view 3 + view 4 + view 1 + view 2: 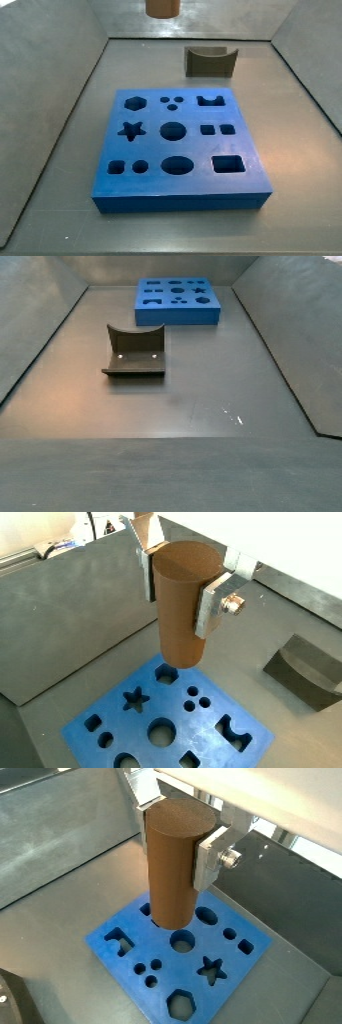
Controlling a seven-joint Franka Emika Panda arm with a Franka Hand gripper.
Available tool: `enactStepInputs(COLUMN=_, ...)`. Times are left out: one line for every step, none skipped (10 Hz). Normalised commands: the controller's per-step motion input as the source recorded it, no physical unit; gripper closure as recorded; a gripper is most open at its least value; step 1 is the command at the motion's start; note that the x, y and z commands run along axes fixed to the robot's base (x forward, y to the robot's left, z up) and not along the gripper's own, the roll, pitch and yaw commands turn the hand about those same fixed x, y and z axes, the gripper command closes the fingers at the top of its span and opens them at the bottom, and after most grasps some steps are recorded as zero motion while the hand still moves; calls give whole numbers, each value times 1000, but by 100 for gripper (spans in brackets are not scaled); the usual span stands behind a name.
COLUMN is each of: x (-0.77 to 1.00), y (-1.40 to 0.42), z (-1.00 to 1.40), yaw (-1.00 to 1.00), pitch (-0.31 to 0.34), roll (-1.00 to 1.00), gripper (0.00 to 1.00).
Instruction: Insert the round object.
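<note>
Gripper: the gripper (185,587) hangs high above the blue block (181,195), its flat silver fingers (214,604) pinching the brown cylinder peg (181,602) near its upper end; in a wrist view the same clamp shows on the peg (178,863).
Round object: the peg is held upright, its long axis pointing down at the block, which suits a straight vertical insertion. In a side view only its lower end (162,7) shows at the top edge, well above the floor.
Blue block: it lies flat on the grey floor (201,396), cut with many shaped holes, star, hexagon, squares and circles. The large round hole in the centre looks like the likely target; whether it fits I cannot tell.
Alignment: in both wrist views the peg's lower end overlaps the block's hole field, though its height makes exact alignment hard to judge.
Dark grey U-shaped block: it (135,353) sits on the floor well apart from the blue block, out of the descent path.
Stage: judged as carrying and lining up; insertion not yet begun.
</note>
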Motion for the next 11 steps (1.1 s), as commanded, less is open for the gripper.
enactStepInputs(x=0, y=0, z=-54, yaw=0, pitch=0, roll=0, gripper=100)
enactStepInputs(x=-226, y=54, z=-974, yaw=0, pitch=-163, roll=0, gripper=100)
enactStepInputs(x=-414, y=94, z=-1000, yaw=0, pitch=-77, roll=0, gripper=100)
enactStepInputs(x=-420, y=71, z=-1000, yaw=0, pitch=-53, roll=0, gripper=100)
enactStepInputs(x=0, y=-60, z=-1000, yaw=0, pitch=-40, roll=0, gripper=100)
enactStepInputs(x=137, y=-300, z=-1000, yaw=-66, pitch=-120, roll=0, gripper=100)
enactStepInputs(x=263, y=-469, z=-1000, yaw=-194, pitch=-130, roll=0, gripper=100)
enactStepInputs(x=397, y=-554, z=-1000, yaw=-206, pitch=-100, roll=19, gripper=100)
enactStepInputs(x=517, y=-454, z=-1000, yaw=-206, pitch=-51, roll=50, gripper=100)
enactStepInputs(x=540, y=-354, z=-1000, yaw=-186, pitch=-36, roll=121, gripper=100)
enactStepInputs(x=549, y=-294, z=-991, yaw=-183, pitch=-14, roll=164, gripper=100)
